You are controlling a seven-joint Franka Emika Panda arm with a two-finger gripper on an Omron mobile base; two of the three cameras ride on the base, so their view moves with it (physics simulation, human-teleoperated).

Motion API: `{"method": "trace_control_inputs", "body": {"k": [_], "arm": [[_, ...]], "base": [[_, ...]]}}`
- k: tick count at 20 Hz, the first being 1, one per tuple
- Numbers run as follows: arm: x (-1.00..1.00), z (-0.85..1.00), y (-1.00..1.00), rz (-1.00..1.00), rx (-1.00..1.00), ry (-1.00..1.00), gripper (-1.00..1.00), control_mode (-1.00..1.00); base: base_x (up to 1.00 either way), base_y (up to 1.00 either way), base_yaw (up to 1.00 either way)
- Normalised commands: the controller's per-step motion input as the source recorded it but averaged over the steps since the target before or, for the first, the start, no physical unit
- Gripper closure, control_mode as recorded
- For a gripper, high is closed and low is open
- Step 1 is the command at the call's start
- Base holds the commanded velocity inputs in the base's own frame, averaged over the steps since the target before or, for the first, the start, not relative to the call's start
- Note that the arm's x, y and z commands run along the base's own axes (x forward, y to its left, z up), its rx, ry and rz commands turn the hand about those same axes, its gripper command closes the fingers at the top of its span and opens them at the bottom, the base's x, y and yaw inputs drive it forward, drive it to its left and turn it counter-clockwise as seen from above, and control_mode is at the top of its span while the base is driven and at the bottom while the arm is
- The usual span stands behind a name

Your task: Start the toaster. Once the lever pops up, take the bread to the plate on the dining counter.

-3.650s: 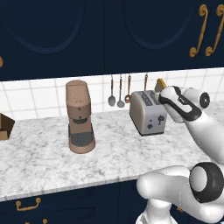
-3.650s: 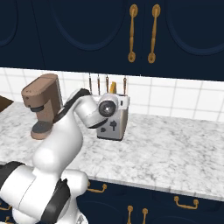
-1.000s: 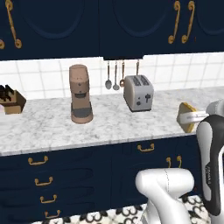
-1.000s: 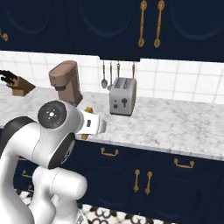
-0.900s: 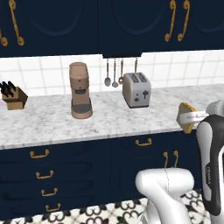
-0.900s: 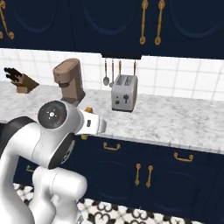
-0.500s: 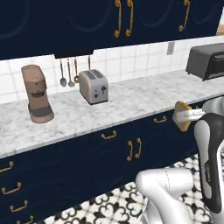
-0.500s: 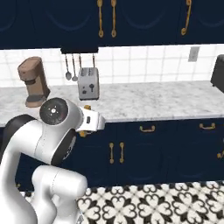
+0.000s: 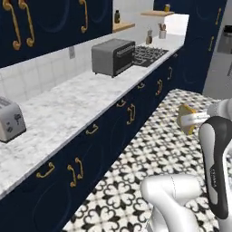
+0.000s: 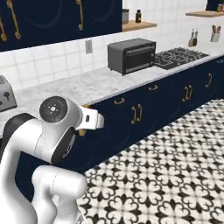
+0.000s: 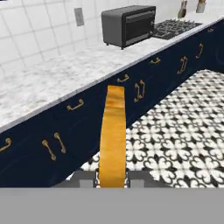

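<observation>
A slice of bread (image 11: pixel 113 138) rides edge-on between the fingers of the gripper (image 11: pixel 112 178), clamped at its lower edge so that the tan crust runs straight up the hand view — a grip that keeps the thin slice upright and clear of the arm while the base travels. In the left base view the bread shows as a pale yellow square out over the patterned floor (image 9: pixel 149 154), well apart from the counter (image 9: pixel 68 113) with the gold-handled navy cabinets. The toaster (image 9: pixel 10 120) sits at the far left of that counter, its slots apparently empty, which suggests the toasting step is finished and the carry to the plate is under way. Farther along the marbled top stands the dark toaster oven (image 9: pixel 113 55), with a stovetop (image 9: pixel 147 53) beyond it. Neither the plate nor the dining counter can be picked out from here — the robot likely has more driving or turning to do before it can set the slice down, and the narrow hold on one edge will want a steady, level approach.
</observation>
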Motion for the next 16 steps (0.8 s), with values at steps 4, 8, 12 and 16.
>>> {"method": "trace_control_inputs", "body": {"k": [4, 8, 12, 16], "arm": [[0.00, 0.00, 0.00, 0.00, 0.00, 0.00, 1.00, 1.00], [0.00, 0.00, 0.00, 0.00, 0.00, 0.00, 1.00, 1.00], [0.00, 0.00, 0.00, 0.00, 0.00, 0.00, 1.00, 1.00], [0.00, 0.00, 0.00, 0.00, 0.00, 0.00, 1.00, 1.00]], "base": [[0.00, 0.04, -0.95], [0.00, 0.03, -0.96], [0.00, 0.03, -0.97], [0.00, 0.05, -0.97]]}}
